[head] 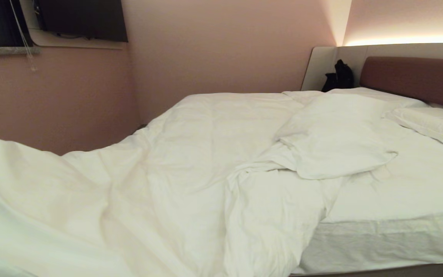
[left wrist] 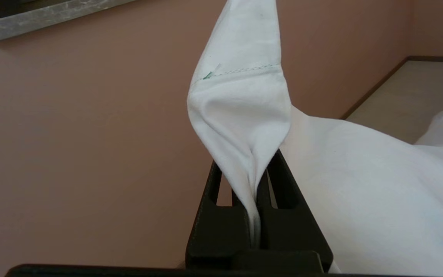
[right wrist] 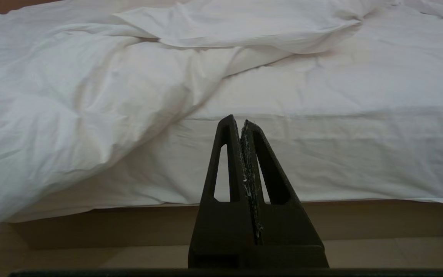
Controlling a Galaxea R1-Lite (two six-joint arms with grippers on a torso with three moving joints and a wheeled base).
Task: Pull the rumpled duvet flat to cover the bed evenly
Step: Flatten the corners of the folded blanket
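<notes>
The left gripper (left wrist: 258, 165) is pinching a stitched corner of the puffy white quilted duvet (head: 190, 161), which is lying bunched over the left half of the low white-sheeted bed (head: 398, 192). The right gripper (right wrist: 243, 125) is hanging pressed together and empty by the bed's side. Looks like it's mid-pull, so next it probably needs to drag that corner out away from the bare side.

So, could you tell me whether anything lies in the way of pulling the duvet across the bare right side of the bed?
Nothing visible blocks it. The left claw is shut on a corner of the duvet, and the bare sheet beside it carries nothing as far as the pillow by the headboard. The duvet's own folded-back flap still needs spreading.
</notes>
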